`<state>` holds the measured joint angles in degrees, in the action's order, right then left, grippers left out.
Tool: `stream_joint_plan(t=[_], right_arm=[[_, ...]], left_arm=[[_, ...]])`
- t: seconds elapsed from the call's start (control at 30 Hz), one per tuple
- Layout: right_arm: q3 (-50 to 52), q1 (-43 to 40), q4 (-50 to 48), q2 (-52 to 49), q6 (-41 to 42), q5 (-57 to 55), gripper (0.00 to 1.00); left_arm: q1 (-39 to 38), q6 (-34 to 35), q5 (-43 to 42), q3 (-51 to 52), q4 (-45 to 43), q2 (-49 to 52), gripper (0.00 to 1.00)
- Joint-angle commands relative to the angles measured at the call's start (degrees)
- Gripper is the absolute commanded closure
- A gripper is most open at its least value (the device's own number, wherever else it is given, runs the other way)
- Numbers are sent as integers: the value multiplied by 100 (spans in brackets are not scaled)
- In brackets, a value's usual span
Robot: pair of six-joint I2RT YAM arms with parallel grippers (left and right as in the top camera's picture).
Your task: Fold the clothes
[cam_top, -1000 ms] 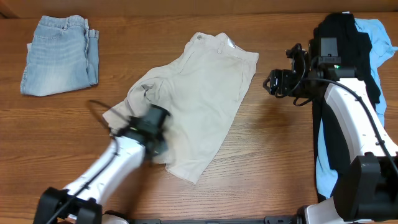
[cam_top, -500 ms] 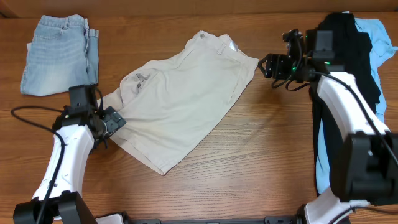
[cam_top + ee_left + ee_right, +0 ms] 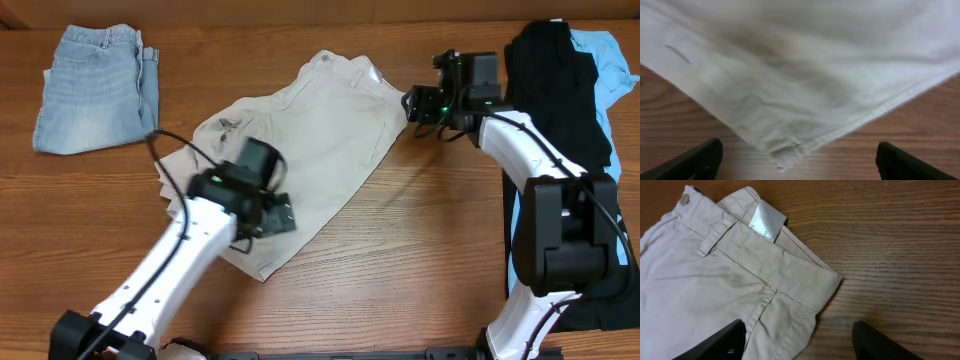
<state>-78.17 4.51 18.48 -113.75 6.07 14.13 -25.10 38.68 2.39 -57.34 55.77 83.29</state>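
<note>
Left pincer (image 3: 799, 162) stands open, gripping nothing; right pincer (image 3: 799, 341) likewise. On the desk (image 3: 430, 270) the beige shorts (image 3: 310, 150) lie flat, their long axis running diagonally from one pincer to the other — waistband corner (image 3: 827, 282) just ahead of the right, hem corner (image 3: 782, 152) just ahead of the left, between its fingers. Overhead shows that whole line; only the right wrist view shows the label (image 3: 767, 222) and button (image 3: 685, 200) close up.

Robot lab — wooden table (image 3: 420, 260), two arms (image 3: 170, 258)
</note>
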Motion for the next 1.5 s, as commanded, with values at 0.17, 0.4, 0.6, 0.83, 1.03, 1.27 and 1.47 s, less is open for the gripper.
stream_joint_plan(t=[0.17, 0.4, 0.6, 0.83, 1.03, 1.27, 1.47], right_arm=[[-98, 68, -22, -114, 144, -470, 28], [-92, 68, 17, -140, 120, -470, 28], [-92, 68, 46, -269, 101, -470, 28], [-92, 68, 42, -527, 101, -470, 28], [-94, 68, -52, -588, 103, -417, 28], [-92, 74, -339, -597, 103, -374, 28], [-92, 184, -516, -776, 103, -356, 36]], left_arm=[[-837, 352, 35, 1019, -625, -15, 0], [-826, 44, -2, 1482, -1311, -15, 2], [-826, -643, -173, 1871, -1731, -15, 0], [-826, -699, -146, 2031, -1821, -13, 46], [-826, -695, -142, 2131, -1897, -13, 93], [-824, -634, -610, 2072, -1810, -15, 96], [-824, -372, -682, 1982, -1657, -15, 96]])
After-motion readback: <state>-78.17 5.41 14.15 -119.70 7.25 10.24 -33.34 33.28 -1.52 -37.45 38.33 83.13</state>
